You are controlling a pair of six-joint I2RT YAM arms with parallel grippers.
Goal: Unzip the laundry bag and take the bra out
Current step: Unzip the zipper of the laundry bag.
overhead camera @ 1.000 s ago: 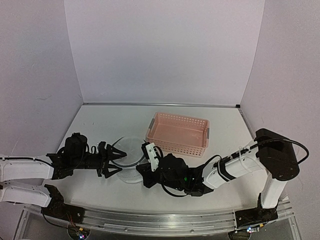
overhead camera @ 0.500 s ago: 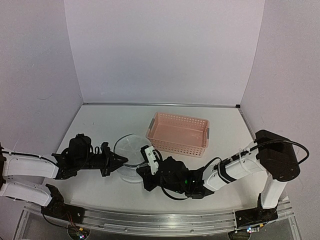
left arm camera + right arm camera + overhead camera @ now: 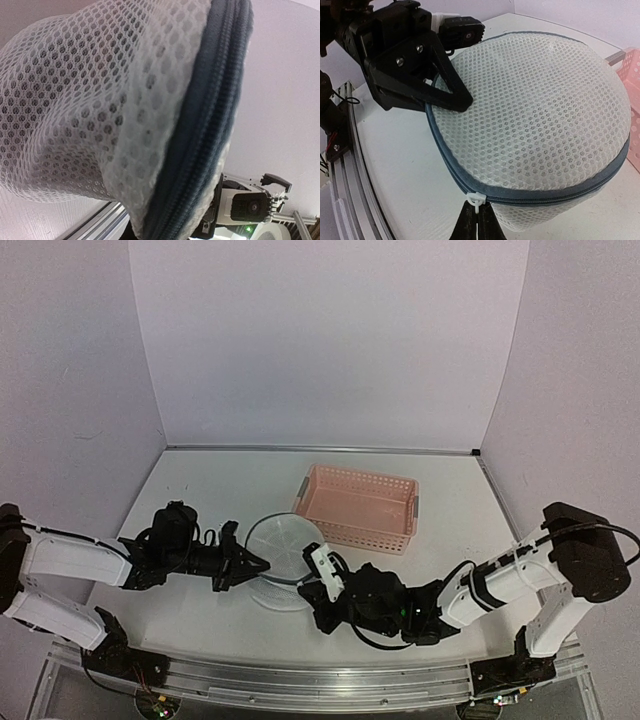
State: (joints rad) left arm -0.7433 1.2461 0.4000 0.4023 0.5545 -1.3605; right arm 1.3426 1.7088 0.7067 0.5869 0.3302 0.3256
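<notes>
While low, claws [image 3: 463,103] [image 3: 479,214] on laundry bag [image 3: 535,110]

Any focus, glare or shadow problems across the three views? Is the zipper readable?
Top view: even diffuse light, soft shadows, no glare; the laundry bag is small but sharp. Left wrist: very close, mesh fills about the left half of the frame, nearest mesh a bit soft, dark zipper band readable. Right wrist: sharp, white zipper pull clear at the right claw tips, no glare.

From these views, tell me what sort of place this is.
Probably a robot lab test cell: panel walls box in a white table, a left arm and right arm stand on a metal rail, with a laundry bag and pink basket as props.
</notes>
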